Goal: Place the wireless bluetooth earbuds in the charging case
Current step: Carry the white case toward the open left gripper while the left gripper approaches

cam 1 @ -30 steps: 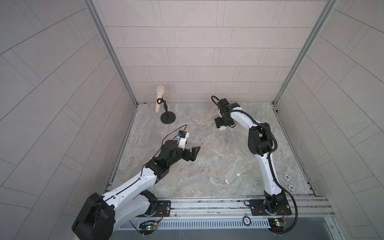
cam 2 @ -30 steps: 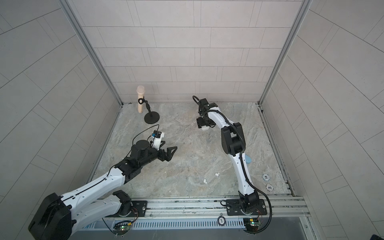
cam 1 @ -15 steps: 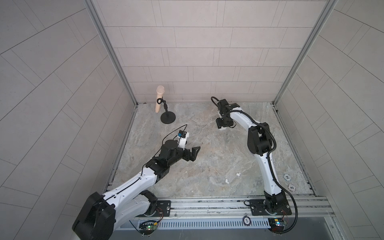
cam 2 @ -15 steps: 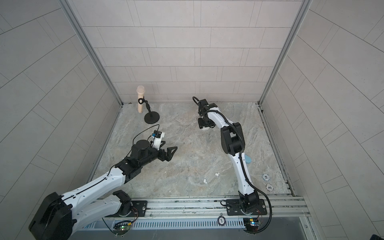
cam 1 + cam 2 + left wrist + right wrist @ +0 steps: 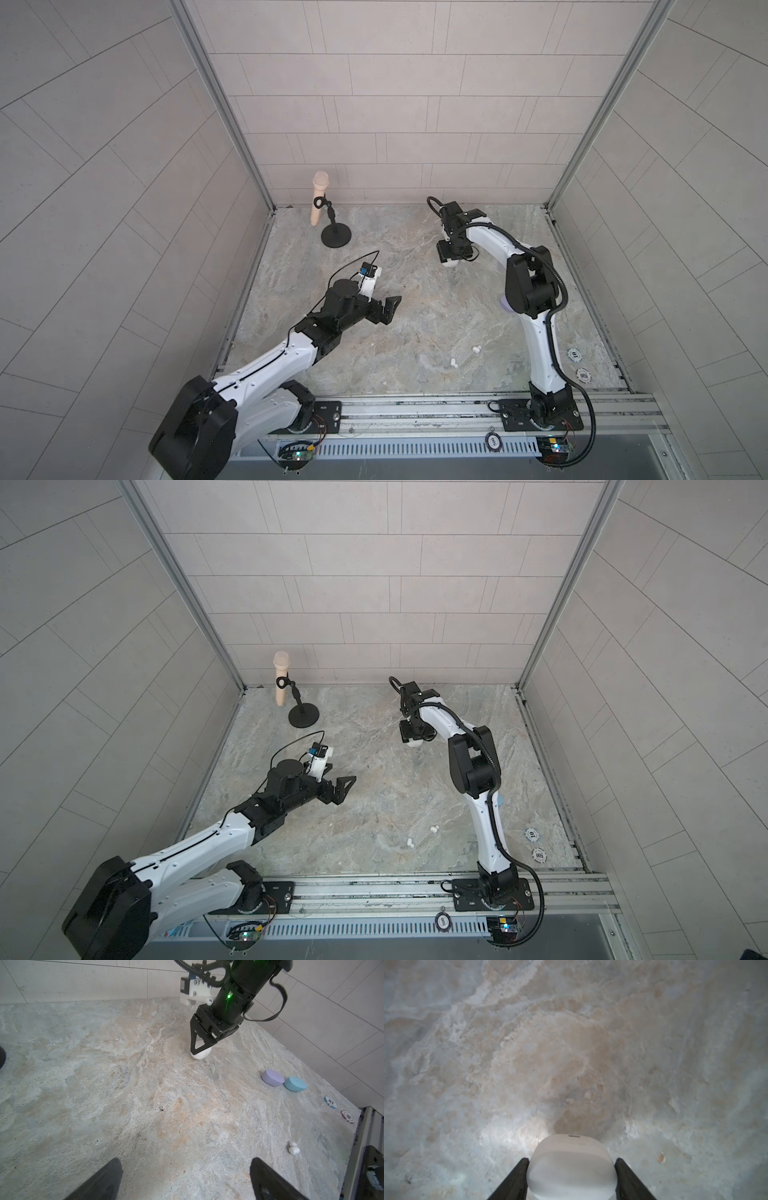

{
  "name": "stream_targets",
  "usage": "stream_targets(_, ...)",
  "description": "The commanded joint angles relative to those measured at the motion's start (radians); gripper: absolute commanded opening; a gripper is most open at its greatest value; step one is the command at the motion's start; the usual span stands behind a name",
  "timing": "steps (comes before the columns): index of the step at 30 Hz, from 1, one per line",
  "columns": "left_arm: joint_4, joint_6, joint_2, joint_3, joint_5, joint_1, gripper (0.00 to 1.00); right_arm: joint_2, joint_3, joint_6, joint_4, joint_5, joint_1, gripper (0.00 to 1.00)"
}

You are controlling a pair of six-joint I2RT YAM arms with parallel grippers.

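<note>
My right gripper (image 5: 571, 1160) is shut on a white charging case (image 5: 571, 1167) at the back of the table, one black finger on each side. Its lid is closed and it sits at the table surface (image 5: 200, 1054). Both top views show this grip (image 5: 449, 259) (image 5: 414, 742). Two white earbuds lie near the front, apart from both grippers (image 5: 477, 349) (image 5: 455, 364) (image 5: 434, 828). One earbud (image 5: 293, 1149) shows in the left wrist view. My left gripper (image 5: 388, 309) (image 5: 185, 1165) hovers open and empty over the left middle.
A lilac case (image 5: 272, 1078) and a light blue case (image 5: 295, 1084) lie side by side, closed, by the right arm. Two poker chips (image 5: 574, 354) (image 5: 583, 375) sit at the front right corner. A microphone on a black stand (image 5: 336, 239) stands at the back left.
The right jaws have closed in onto the white case. The left arm has shifted slightly to the right with its jaws still wide.
</note>
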Motion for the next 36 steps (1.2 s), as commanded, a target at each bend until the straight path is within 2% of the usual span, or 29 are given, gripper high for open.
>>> stream_targets(1, 0.051, 0.083, 0.023, 0.042, 0.010, -0.049, 1.00, -0.169, -0.089, 0.036, -0.019, -0.020, 0.018, 0.51)
stream_targets(4, 0.104, 0.122, 0.045, 0.041, 0.043, -0.092, 1.00, -0.291, -0.216, 0.064, -0.010, -0.047, 0.041, 0.50)
stream_targets(11, 0.381, 0.136, 0.078, -0.020, 0.179, -0.153, 1.00, -0.614, -0.462, 0.178, -0.031, -0.086, 0.165, 0.50)
stream_targets(15, 0.489, 0.138, 0.124, -0.045, 0.268, -0.177, 1.00, -0.762, -0.560, 0.269, -0.019, -0.109, 0.250, 0.50)
stream_targets(18, 0.562, 0.136, 0.143, -0.079, 0.290, -0.200, 1.00, -0.847, -0.587, 0.328, -0.022, -0.105, 0.309, 0.50)
stream_targets(24, 0.559, 0.187, 0.167, -0.054, 0.310, -0.263, 1.00, -0.923, -0.573, 0.425, -0.056, -0.089, 0.426, 0.49)
stream_targets(28, 0.585, 0.187, 0.189, -0.034, 0.334, -0.270, 0.99, -0.938, -0.544, 0.471, -0.069, -0.068, 0.485, 0.49)
stream_targets(36, 0.599, 0.199, 0.198, -0.008, 0.355, -0.271, 0.87, -0.954, -0.521, 0.517, -0.068, -0.073, 0.527, 0.49)
